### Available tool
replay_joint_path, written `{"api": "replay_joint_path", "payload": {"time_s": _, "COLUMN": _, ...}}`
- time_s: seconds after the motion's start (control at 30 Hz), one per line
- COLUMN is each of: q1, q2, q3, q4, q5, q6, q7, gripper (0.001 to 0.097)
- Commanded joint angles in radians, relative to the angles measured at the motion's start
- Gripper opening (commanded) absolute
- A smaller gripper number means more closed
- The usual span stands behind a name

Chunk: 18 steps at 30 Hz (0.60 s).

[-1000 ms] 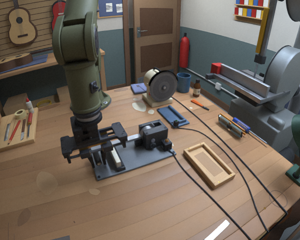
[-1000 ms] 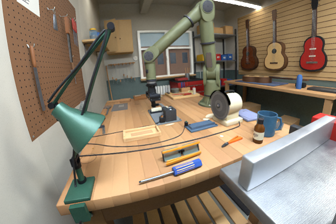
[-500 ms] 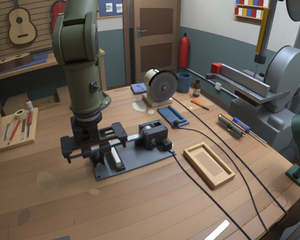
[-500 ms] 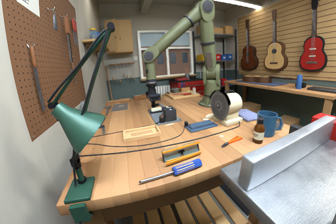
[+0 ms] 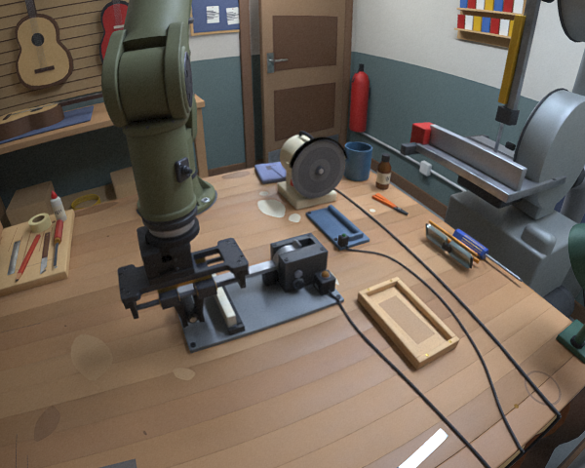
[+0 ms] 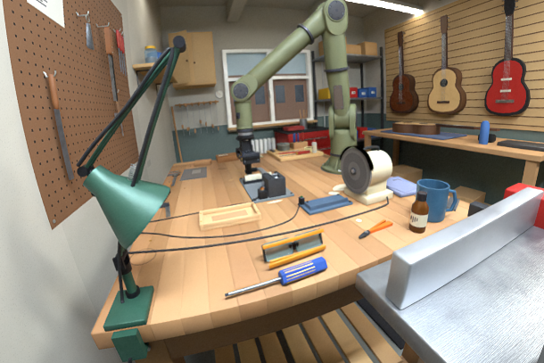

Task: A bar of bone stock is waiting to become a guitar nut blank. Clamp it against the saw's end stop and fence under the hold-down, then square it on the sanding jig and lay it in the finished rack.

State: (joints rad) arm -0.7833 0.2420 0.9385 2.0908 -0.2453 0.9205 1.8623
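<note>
The bone bar (image 5: 226, 306) (image 6: 252, 177), a pale cream strip, lies on the grey base plate of the small saw (image 5: 263, 297) (image 6: 266, 185), near the plate's left end with a dark stop block at its near end. The saw's dark motor housing (image 5: 297, 262) sits to the right, and a steel fence rail runs from it leftward behind the bar. A black hold-down frame (image 5: 217, 259) stands over the rail. The blue sanding jig (image 5: 337, 226) (image 6: 324, 203) lies beyond the saw, and the wooden rack tray (image 5: 407, 321) (image 6: 229, 215) lies to its right. My gripper (image 5: 194, 307) (image 6: 249, 168) reaches down just left of the bar and is open.
Behind the saw stands a disc sander (image 5: 313, 169) with a blue mug (image 5: 358, 160) and brown bottle (image 5: 383, 172) beside it. Two black cables (image 5: 434, 352) cross the bench right of the saw. A tool tray (image 5: 28, 249) lies at left, a band saw (image 5: 525, 191) at right.
</note>
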Motion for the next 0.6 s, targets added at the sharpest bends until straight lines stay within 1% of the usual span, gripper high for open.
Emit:
{"api": "replay_joint_path", "payload": {"time_s": 0.0, "q1": 0.0, "q2": -0.001, "q3": 0.0, "q4": -0.001, "q5": 0.0, "q6": 0.0, "q7": 0.0, "gripper": 0.0048}}
{"api": "replay_joint_path", "payload": {"time_s": 0.57, "q1": -0.008, "q2": -0.013, "q3": 0.006, "q4": -0.005, "q5": 0.014, "q6": 0.011, "q7": -0.011, "gripper": 0.0048}}
